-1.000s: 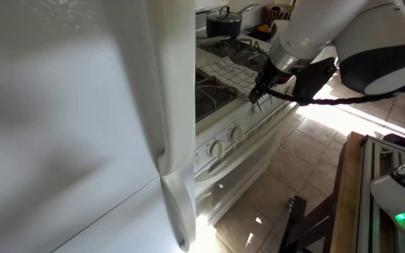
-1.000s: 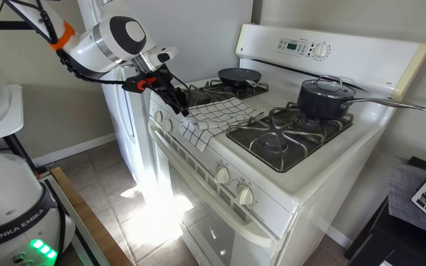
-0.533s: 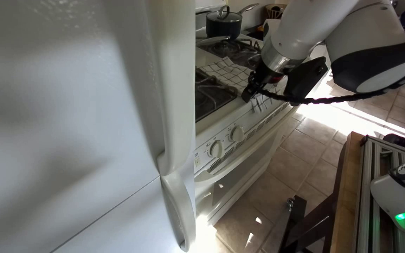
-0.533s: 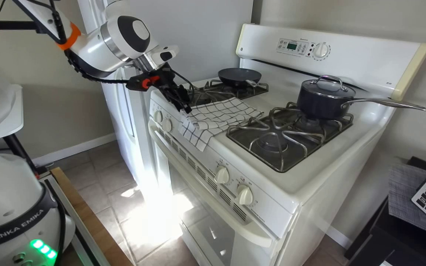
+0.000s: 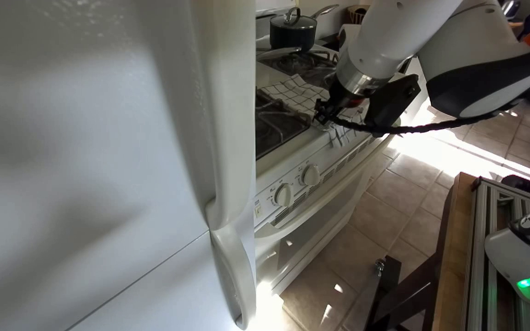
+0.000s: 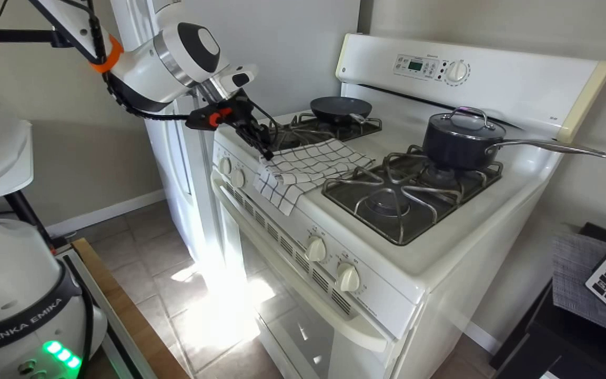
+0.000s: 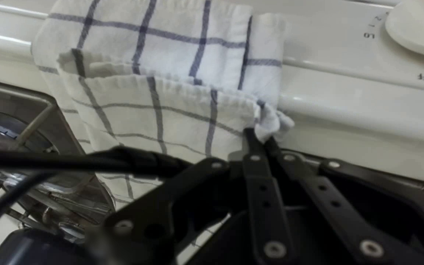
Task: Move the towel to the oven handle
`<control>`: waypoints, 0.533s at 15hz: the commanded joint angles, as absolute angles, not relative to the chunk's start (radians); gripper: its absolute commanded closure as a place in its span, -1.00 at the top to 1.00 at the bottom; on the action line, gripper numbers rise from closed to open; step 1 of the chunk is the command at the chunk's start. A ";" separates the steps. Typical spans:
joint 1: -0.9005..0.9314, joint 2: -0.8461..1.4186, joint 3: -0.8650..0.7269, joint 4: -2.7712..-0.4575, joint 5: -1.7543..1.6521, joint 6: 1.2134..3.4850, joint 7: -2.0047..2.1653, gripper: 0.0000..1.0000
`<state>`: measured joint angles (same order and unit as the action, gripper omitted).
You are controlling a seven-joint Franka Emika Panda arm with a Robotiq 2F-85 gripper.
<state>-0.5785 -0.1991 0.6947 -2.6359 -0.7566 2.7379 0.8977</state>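
In an exterior view, we see the towel (image 6: 316, 162) on the stove tabletop (image 6: 399, 132), between the left grate (image 6: 303, 132) and the right grate (image 6: 397, 182), its near end hanging over the front edge, above and apart from the oven handle (image 6: 305, 292). The end effector (image 7: 260, 137) is at the towel's near left part, fingers (image 7: 252, 142) almost together, with a bunched fold pinched between them (in the wrist view, we see it poke out past their ends). Far left we find a dark frying pan (image 6: 340, 110); far right, a lidded saucepan (image 6: 458, 145).

the towel (image 7: 175, 106) is matt cloth; the stovetop (image 6: 395, 136) glossy.
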 commanded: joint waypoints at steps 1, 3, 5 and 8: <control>-0.612 -0.168 0.715 -2.618 -0.820 2.759 0.968 -1.00; -0.615 -0.169 0.712 -2.611 -0.820 2.757 0.962 -0.99; -0.611 -0.177 0.706 -2.605 -0.799 2.752 0.944 -0.99; -0.590 -0.187 0.687 -2.591 -0.730 2.731 0.892 -0.99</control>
<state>-0.5995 -0.1858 0.6966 -2.6043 -0.7712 2.7379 0.9020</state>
